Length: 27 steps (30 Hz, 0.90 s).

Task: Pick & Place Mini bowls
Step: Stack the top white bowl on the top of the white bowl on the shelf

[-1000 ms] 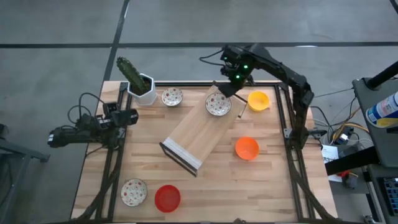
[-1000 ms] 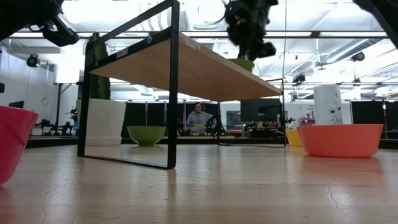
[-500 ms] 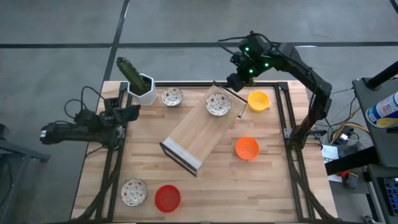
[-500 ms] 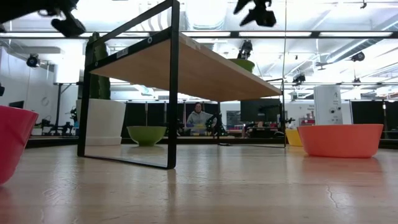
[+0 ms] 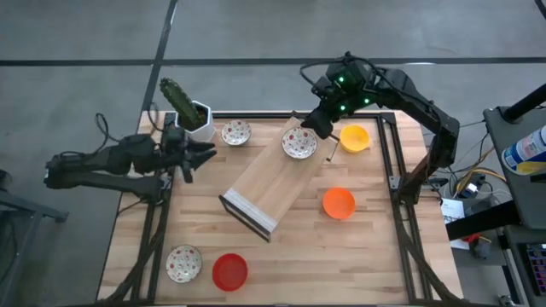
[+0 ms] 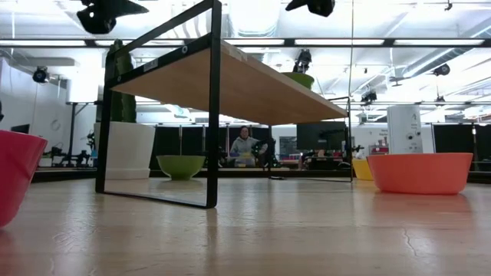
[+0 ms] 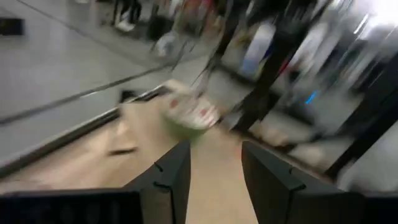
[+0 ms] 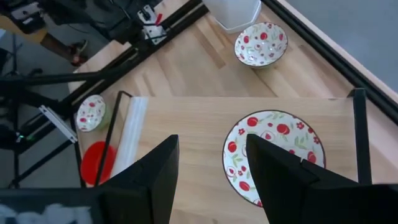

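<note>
My right gripper (image 5: 312,124) hangs open above the far end of a tilted wooden shelf (image 5: 269,183), just over the white patterned mini bowl (image 8: 274,155) that rests on the shelf top. My left gripper (image 5: 205,155) is open in the air at the table's left, near another white bowl (image 5: 236,133) on the table beside the cactus pot (image 5: 194,118). Yellow (image 5: 354,137) and orange (image 5: 339,203) bowls sit at the right. A third white bowl (image 5: 183,262) and a red one (image 5: 229,271) sit at the near left.
The shelf's black frame (image 6: 214,103) stands on the table middle, slanting from near left to far right. Black rails (image 5: 395,170) run along the table's edges. A person (image 6: 244,146) sits far behind the table. Bare wood lies in the near right.
My left gripper has swung out from the table's left edge toward the middle and has opened. My right gripper has risen from the bowl on the shelf, swung toward the far edge and come back over the bowl. The bowl stays on the shelf.
</note>
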Each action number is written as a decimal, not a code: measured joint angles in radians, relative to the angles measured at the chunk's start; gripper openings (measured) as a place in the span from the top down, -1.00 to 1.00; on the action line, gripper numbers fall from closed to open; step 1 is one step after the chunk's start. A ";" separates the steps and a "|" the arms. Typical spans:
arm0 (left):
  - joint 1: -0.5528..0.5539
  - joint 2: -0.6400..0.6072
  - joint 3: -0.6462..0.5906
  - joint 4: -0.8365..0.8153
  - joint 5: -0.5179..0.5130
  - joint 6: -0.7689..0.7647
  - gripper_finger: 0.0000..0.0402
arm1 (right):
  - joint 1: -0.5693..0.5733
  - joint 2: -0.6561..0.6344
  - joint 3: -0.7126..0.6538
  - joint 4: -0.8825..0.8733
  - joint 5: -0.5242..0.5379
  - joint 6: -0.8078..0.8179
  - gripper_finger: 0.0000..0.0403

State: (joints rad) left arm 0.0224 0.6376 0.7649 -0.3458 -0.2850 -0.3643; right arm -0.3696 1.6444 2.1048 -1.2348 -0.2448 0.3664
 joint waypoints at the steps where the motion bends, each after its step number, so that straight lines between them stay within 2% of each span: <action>1: 0.001 0.024 0.027 -0.056 -0.017 0.044 0.33 | 0.009 0.000 0.000 0.000 0.015 0.000 0.08; 6: 0.023 0.139 0.130 -0.218 -0.150 0.160 0.33 | 0.046 0.000 0.000 0.024 0.066 0.008 0.08; 10: 0.068 0.233 0.166 -0.310 -0.152 0.233 0.33 | 0.069 0.000 -0.001 0.046 0.066 0.027 0.08; 15: 0.140 0.324 0.195 -0.373 -0.150 0.229 0.33 | 0.102 0.000 -0.002 0.048 0.066 0.033 0.08; 17: 0.178 0.359 0.204 -0.376 -0.110 0.228 0.33 | 0.118 -0.001 -0.003 0.049 0.066 0.043 0.08; 21: 0.262 0.434 0.235 -0.377 0.050 0.237 0.33 | 0.149 -0.001 -0.006 0.072 0.086 0.060 0.08; 27: 0.381 0.566 0.282 -0.405 0.184 0.271 0.33 | 0.186 -0.001 -0.006 0.072 0.121 0.079 0.08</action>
State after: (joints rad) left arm 0.4033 1.2037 1.0472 -0.7508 -0.1006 -0.0929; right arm -0.1839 1.6436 2.0983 -1.1627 -0.1233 0.4455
